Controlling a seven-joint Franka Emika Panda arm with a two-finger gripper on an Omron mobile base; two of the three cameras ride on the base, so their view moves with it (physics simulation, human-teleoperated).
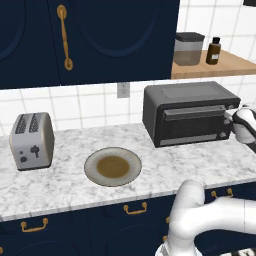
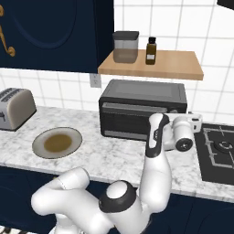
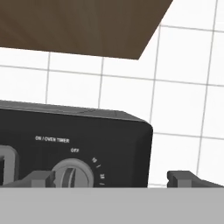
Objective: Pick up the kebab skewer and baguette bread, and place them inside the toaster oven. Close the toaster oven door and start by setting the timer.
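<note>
The arm rises from the base, elbow bent, forearm upright, wrist turned level. The gripper (image 3: 113,178) points forward, its fingers (image 3: 186,178) set wide apart with nothing between them.

The marble counter (image 1: 65,187) carries a silver toaster (image 1: 31,140), a plate (image 1: 113,166) (bare) and the toaster oven (image 1: 189,113).

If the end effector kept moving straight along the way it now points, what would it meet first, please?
Most likely the toaster oven, at its right-hand control panel: the end effector faces that panel, with the timer knob just inside one fingertip. How far off it is remains unclear.
</note>
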